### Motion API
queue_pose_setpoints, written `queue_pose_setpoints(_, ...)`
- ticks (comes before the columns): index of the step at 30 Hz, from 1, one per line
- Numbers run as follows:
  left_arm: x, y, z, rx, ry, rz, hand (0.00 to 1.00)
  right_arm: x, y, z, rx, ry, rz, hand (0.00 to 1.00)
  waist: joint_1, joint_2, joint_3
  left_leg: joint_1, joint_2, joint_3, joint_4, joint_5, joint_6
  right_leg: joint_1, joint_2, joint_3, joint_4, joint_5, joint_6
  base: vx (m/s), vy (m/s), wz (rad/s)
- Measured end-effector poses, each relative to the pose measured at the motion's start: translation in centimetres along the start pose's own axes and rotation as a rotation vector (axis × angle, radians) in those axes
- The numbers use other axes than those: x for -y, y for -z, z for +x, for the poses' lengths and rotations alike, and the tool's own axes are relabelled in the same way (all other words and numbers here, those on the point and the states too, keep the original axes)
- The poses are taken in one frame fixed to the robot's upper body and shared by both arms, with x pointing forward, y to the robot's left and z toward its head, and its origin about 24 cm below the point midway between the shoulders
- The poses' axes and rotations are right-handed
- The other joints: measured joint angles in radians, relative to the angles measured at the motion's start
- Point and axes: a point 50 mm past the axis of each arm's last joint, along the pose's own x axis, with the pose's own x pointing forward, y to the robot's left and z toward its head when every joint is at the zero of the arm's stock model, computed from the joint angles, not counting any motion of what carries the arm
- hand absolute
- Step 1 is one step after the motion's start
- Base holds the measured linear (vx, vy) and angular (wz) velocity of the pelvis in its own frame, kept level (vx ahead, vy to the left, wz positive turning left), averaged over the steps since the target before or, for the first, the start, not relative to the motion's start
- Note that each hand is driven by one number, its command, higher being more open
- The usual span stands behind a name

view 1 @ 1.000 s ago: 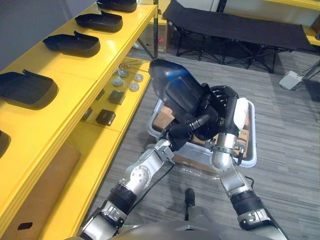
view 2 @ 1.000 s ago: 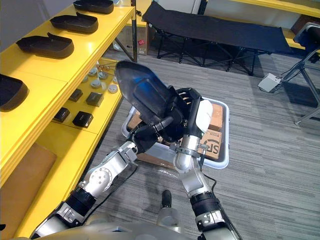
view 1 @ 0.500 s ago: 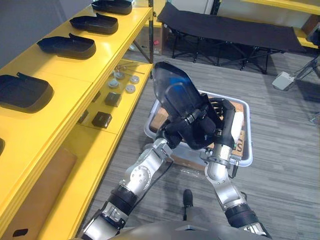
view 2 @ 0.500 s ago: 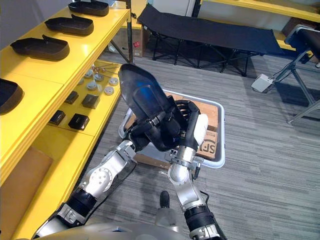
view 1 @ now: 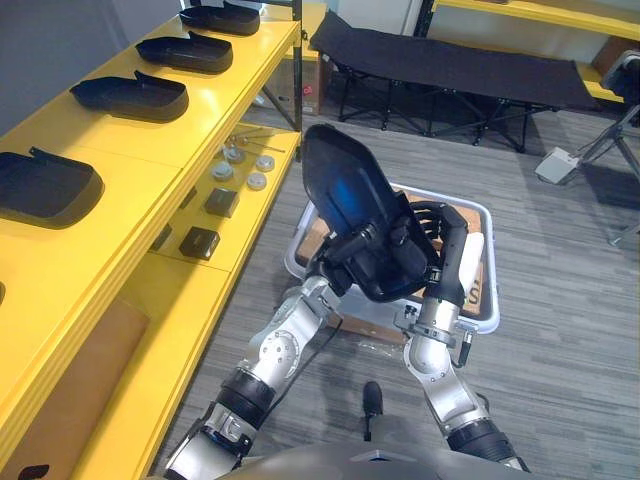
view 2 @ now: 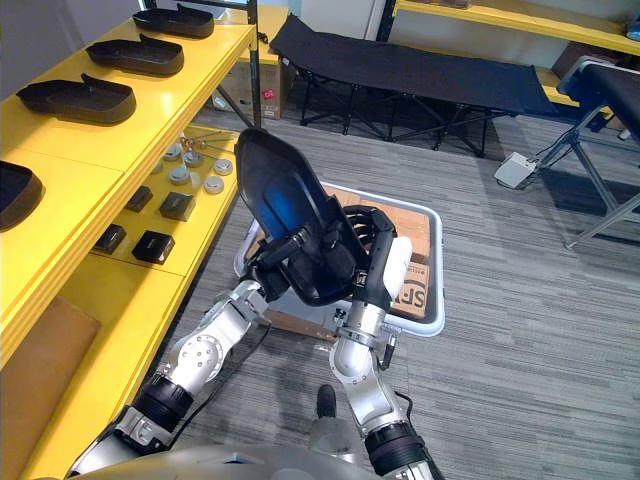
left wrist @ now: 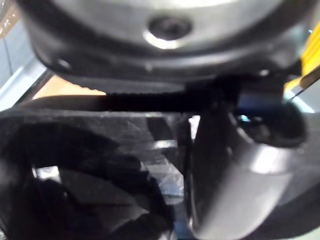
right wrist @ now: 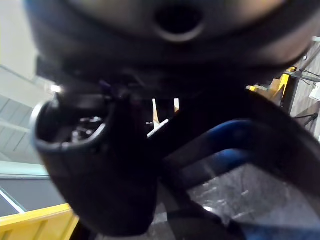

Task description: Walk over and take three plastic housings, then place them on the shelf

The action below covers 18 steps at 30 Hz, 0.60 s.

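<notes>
**Housing drawn closer, both hands locked on**

Over the last second the black housing (view 1: 345, 190) has come a little nearer the head and stands more upright. The right forearm has swung in beneath it. The whole scene has also slid across the view, so the head moved too; the crate (view 2: 440, 262) and the shelf (view 1: 150, 150) did not.

The left hand (view 1: 345, 262) is curled round the housing's lower edge, one finger lying across its face. The right hand (view 1: 447, 255) clasps the opposite side, fingers hooked over the rim. Gripping from both sides likely keeps the wide, slick shell from twisting. It hangs in the air above the crate, well apart from the shelf to the robot's left, where other housings (view 1: 130, 95) already lie in a row. It has yet to be carried across and set down there.
</notes>
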Motion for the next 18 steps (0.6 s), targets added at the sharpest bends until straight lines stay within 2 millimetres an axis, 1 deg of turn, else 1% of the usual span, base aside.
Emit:
queue_pose_setpoints(1,0.0,0.0,0.0,0.007,0.002,0.002,0.00,0.0,-0.1,0.0,0.002,0.003,0.003,1.00,0.001,0.000,0.000,0.000,0.000,0.000,0.000,0.000,0.000,0.000,0.000,0.000,0.000,0.000,0.000,0.00,0.000,0.00)
queue_pose_setpoints(3,0.1,-0.1,0.0,0.024,0.004,0.008,0.00,0.0,-0.2,0.1,0.007,0.006,0.007,1.00,0.002,-0.001,-0.001,0.000,0.000,0.000,0.000,0.000,0.000,0.000,0.000,0.000,0.000,0.000,0.000,0.00,0.000,0.00)
queue_pose_setpoints(6,0.3,-1.0,-0.1,0.094,0.007,0.047,0.00,-0.1,-0.4,0.0,0.005,0.009,0.030,1.00,0.001,-0.003,-0.005,0.000,0.000,0.001,0.001,0.000,0.000,-0.001,0.001,-0.001,0.000,0.000,0.000,0.00,0.000,0.00)
queue_pose_setpoints(8,1.0,-2.4,-0.5,0.187,0.010,0.112,0.00,-0.2,-0.7,-0.3,0.001,0.004,0.052,1.00,0.000,0.000,-0.008,-0.001,0.001,0.003,0.001,0.000,0.000,-0.004,0.002,-0.001,0.000,-0.001,-0.002,0.00,0.000,-0.02)
queue_pose_setpoints(9,1.5,-3.6,-1.1,0.280,0.003,0.157,0.00,-0.1,-1.0,-0.3,0.002,0.011,0.073,1.00,-0.001,0.004,-0.010,-0.001,0.001,0.006,0.001,0.000,0.000,-0.006,0.002,0.000,0.000,-0.001,-0.002,0.00,0.000,-0.03)
queue_pose_setpoints(10,2.2,-4.9,-1.7,0.383,-0.002,0.167,0.00,0.3,-1.1,-0.3,0.000,0.021,0.081,1.00,0.001,0.008,-0.013,-0.001,0.001,0.006,0.001,-0.001,-0.001,-0.006,0.003,0.000,0.000,-0.001,-0.002,0.00,0.000,0.00)
queue_pose_setpoints(11,2.4,-5.8,-2.0,0.446,-0.012,0.180,0.00,0.6,-1.2,-0.3,-0.002,0.020,0.088,1.00,0.001,0.010,-0.014,-0.001,0.001,0.006,0.001,-0.001,-0.001,-0.006,0.003,0.000,0.000,-0.001,-0.002,0.00,0.000,0.00)
queue_pose_setpoints(12,2.7,-7.4,-2.9,0.554,-0.033,0.231,0.00,0.9,-1.8,-0.2,0.009,0.015,0.126,1.00,-0.001,0.016,-0.017,-0.001,0.001,0.006,0.001,-0.002,-0.001,-0.006,0.003,0.000,0.000,-0.001,-0.002,0.00,0.000,0.00)
queue_pose_setpoints(14,2.6,-9.3,-4.4,0.713,-0.098,0.317,0.00,1.7,-3.2,0.2,0.050,-0.004,0.206,1.00,-0.001,0.028,-0.026,0.001,0.001,0.007,0.001,-0.003,-0.001,-0.006,0.003,0.001,0.000,-0.001,-0.002,0.00,0.000,0.00)
queue_pose_setpoints(16,2.2,-11.2,-6.0,0.860,-0.191,0.390,0.00,3.1,-3.7,0.7,0.061,0.006,0.268,1.00,0.000,0.030,-0.031,0.001,0.002,0.008,0.001,-0.004,-0.001,-0.006,0.004,0.002,0.000,-0.001,-0.002,0.00,0.000,0.00)
queue_pose_setpoints(18,1.6,-12.3,-7.5,0.957,-0.281,0.455,0.00,4.3,-3.7,1.1,0.062,0.022,0.300,1.00,-0.001,0.029,-0.037,0.001,0.001,0.009,0.001,-0.004,-0.002,-0.006,0.004,0.003,0.000,-0.003,-0.003,0.00,0.000,0.00)
